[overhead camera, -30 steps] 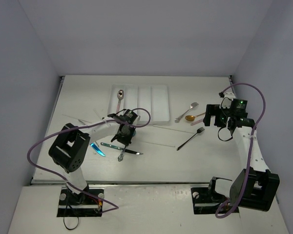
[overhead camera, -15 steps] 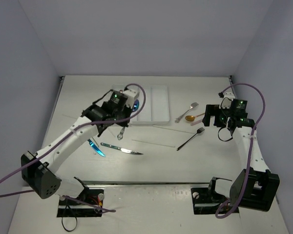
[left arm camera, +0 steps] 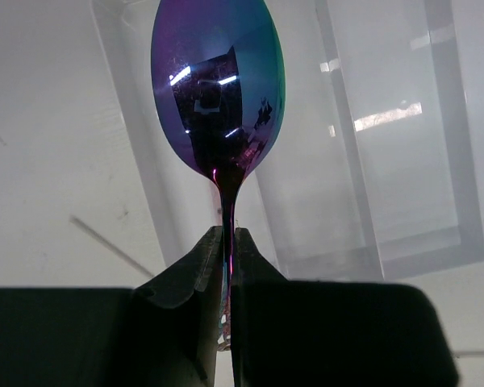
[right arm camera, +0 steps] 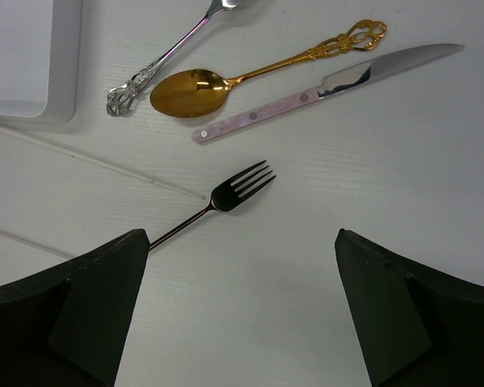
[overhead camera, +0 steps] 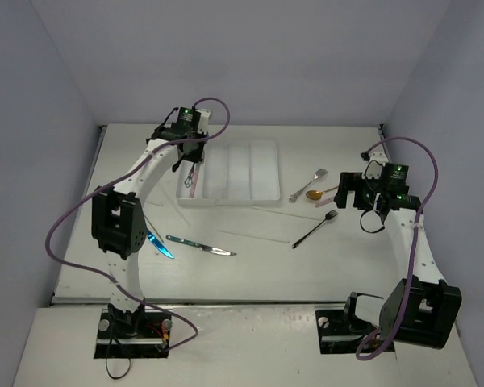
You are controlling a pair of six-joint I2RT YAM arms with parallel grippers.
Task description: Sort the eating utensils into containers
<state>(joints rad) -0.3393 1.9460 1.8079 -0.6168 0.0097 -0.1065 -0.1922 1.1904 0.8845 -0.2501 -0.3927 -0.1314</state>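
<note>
Tabletop [overhead camera: 347, 258]: carrying white cutlery tray [overhead camera: 250, 173]. Left tool [left arm camera: 226, 234]: pinching purple-iridescent spoon [left arm camera: 218, 89] by its neck, holding it apparently over the tray's leftmost compartment. Right tool [right arm camera: 240, 266]: gaping wide, gripping nothing, hovering above black fork [right arm camera: 240, 184], near gold spoon [right arm camera: 189, 91].

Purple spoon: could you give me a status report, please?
Left hand shut on spoon, above tray's left side. Right hand open, above fork. Nothing seen blocking tray.

Lab test cell: bare pale walls [overhead camera: 242, 56] boxing white table [overhead camera: 306, 266], cabled robot arms [overhead camera: 407, 242] bolted on.
</note>
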